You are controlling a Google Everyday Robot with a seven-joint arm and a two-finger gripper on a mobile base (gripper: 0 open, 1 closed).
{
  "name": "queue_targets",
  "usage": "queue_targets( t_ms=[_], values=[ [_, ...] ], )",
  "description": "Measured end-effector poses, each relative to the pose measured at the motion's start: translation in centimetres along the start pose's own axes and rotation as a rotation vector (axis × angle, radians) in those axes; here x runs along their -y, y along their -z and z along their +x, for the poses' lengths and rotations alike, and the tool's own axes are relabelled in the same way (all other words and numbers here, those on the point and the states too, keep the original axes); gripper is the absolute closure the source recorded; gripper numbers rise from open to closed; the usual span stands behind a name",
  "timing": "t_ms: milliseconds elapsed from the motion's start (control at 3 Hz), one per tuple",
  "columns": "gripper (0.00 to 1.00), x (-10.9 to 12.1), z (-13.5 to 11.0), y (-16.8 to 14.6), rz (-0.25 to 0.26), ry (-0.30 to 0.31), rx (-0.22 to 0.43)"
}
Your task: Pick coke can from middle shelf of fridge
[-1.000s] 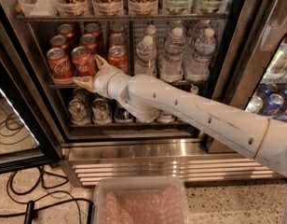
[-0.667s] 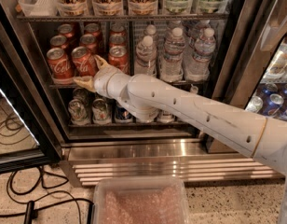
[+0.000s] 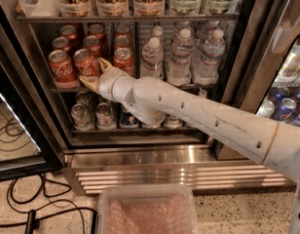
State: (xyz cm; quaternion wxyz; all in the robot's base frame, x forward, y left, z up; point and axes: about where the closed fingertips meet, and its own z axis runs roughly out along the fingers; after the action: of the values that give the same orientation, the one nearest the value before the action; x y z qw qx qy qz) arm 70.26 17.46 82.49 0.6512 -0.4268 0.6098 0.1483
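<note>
Several red coke cans stand on the middle shelf (image 3: pixel 67 88) of the fridge (image 3: pixel 237 57), at its left. My gripper (image 3: pixel 92 71) reaches in from the right on a white arm. Its yellowish fingers (image 3: pixel 87 82) are spread apart on either side of the front coke can (image 3: pixel 85 61), one low at its base and one by its right side. I cannot tell whether they touch it. Other coke cans (image 3: pixel 62 66) (image 3: pixel 123 58) stand beside and behind it.
Water bottles (image 3: pixel 181 57) fill the right of the middle shelf. Silver-green cans (image 3: pixel 82 116) and a blue Pepsi can (image 3: pixel 126 118) stand on the lower shelf. Clear bins with cans (image 3: pixel 111 6) sit above. A clear plastic tub (image 3: pixel 145 211) and black cables (image 3: pixel 13 140) lie on the floor.
</note>
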Motion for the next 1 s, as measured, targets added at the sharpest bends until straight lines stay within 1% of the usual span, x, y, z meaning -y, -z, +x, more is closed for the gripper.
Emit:
queue_targets(
  t_ms=[333, 667, 1000],
  values=[
    [1.00, 0.00, 0.00, 0.00, 0.000, 0.000, 0.000],
    [1.00, -0.01, -0.01, 0.00, 0.000, 0.000, 0.000],
    [1.00, -0.17, -0.54, 0.07, -0.018, -0.004, 0.019]
  ],
)
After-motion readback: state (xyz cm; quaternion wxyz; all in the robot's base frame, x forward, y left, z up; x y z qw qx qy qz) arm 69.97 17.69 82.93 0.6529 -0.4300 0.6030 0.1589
